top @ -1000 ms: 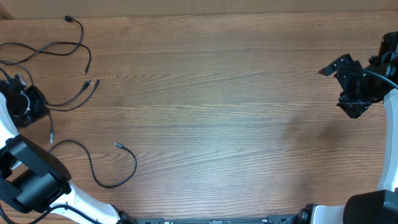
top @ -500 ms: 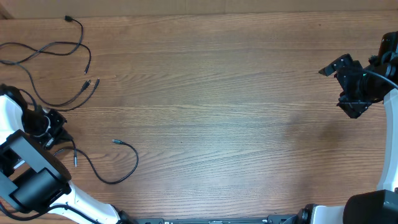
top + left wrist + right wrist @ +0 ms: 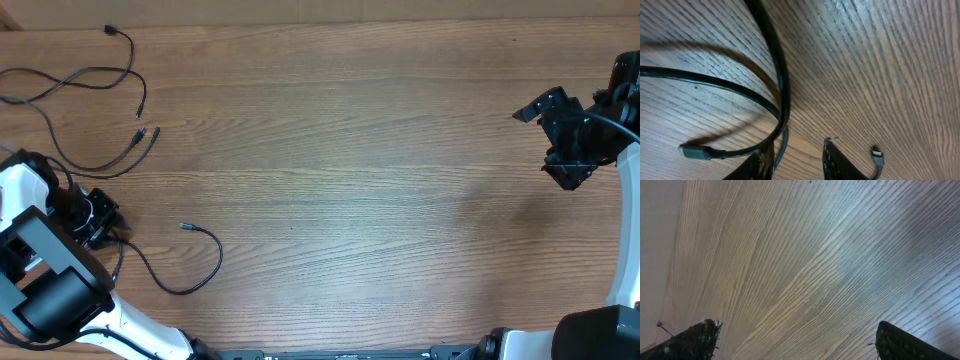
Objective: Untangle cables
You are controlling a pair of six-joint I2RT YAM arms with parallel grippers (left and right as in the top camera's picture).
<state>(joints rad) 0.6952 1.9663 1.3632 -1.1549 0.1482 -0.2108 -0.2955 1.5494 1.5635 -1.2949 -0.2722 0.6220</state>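
You are looking at two arms that are wearing glossy white shells over black joints. The left arm [image 3: 28, 205] is carrying a bulky black cylindrical housing [image 3: 50, 295] near its base, with a curved white link [image 3: 135, 325] running off below it. The left claw [image 3: 104, 218] is showing all black, and its fingers [image 3: 836, 162] are appearing in the wrist view as dark matte wedges with rough edges. The right arm [image 3: 628, 230] is showing a white link too, above a rounded black base housing [image 3: 595, 335]. A thick black wire [image 3: 610, 118] is arcing across the black, angular right claw [image 3: 541, 148], whose fingertips [image 3: 695, 339] are looking dark and slightly ragged.
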